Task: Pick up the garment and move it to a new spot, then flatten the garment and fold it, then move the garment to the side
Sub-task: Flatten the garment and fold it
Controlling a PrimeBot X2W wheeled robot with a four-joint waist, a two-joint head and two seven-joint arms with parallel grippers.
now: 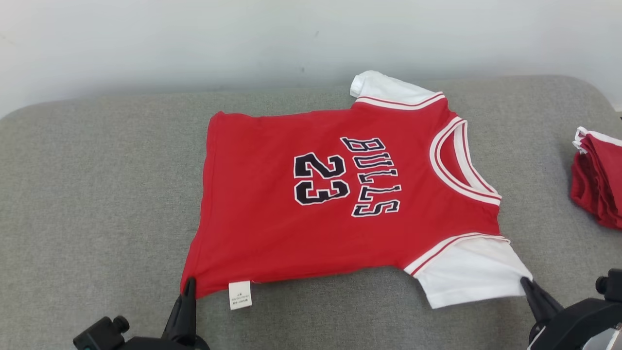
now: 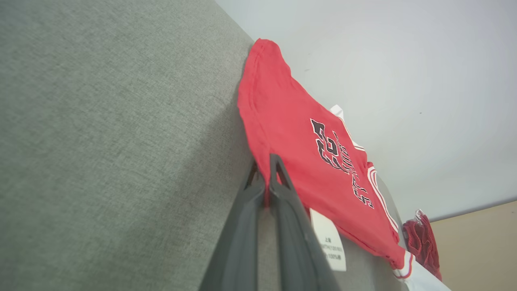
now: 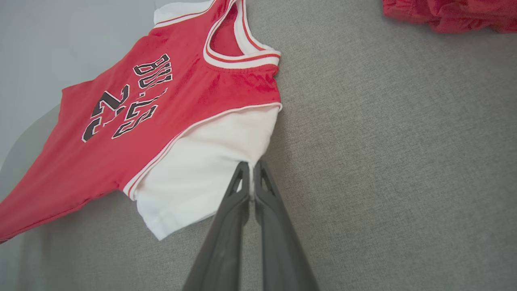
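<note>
- red pile (image 1: pixel 600 180): cut off by the right edge in head view and by the top edge in right wrist view; number of pieces can't be told.
- care label (image 1: pixel 240 294): print too small to read.
- left gripper (image 1: pixel 188 286): body cut off by the bottom edge; the corner of the garment (image 1: pixel 311 228) pinched in it is hidden between the fingers.
- right gripper (image 1: pixel 526 282): housing runs off the lower right corner; its tip covers the near sleeve's corner.
- far sleeve (image 1: pixel 384 87): end seems tucked under, unclear.
- grey cushion (image 1: pixel 97 194): near and side edges out of frame.
</note>
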